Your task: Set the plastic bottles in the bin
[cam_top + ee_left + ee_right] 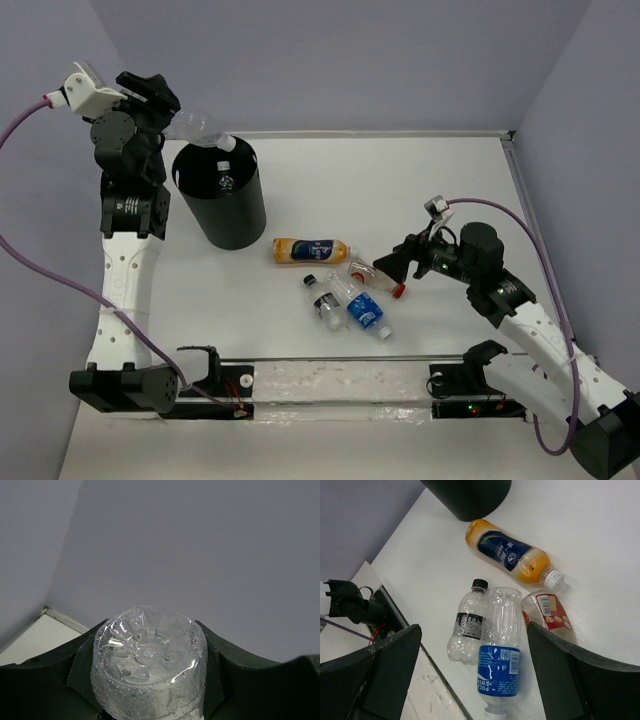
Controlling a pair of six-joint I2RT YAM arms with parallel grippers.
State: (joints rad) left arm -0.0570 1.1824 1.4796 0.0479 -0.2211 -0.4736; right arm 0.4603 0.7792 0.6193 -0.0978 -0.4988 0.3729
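Clamped in the left gripper (pixel 172 120), the clear bottle (pixel 150 665) points its white cap over the mouth of the bin (pixel 235 215), near the worktop's far left corner. The right gripper (pixel 388 264) hangs with jaws spread wide, holding nothing, by the red-label bottle (pixel 550 612). Mid-worktop beside it lie the orange bottle (pixel 512 554), black-capped bottle (pixel 467 625) and blue-label bottle (pixel 501 662).

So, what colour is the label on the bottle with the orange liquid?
The label is dark blue with white print, clearest in the right wrist view.
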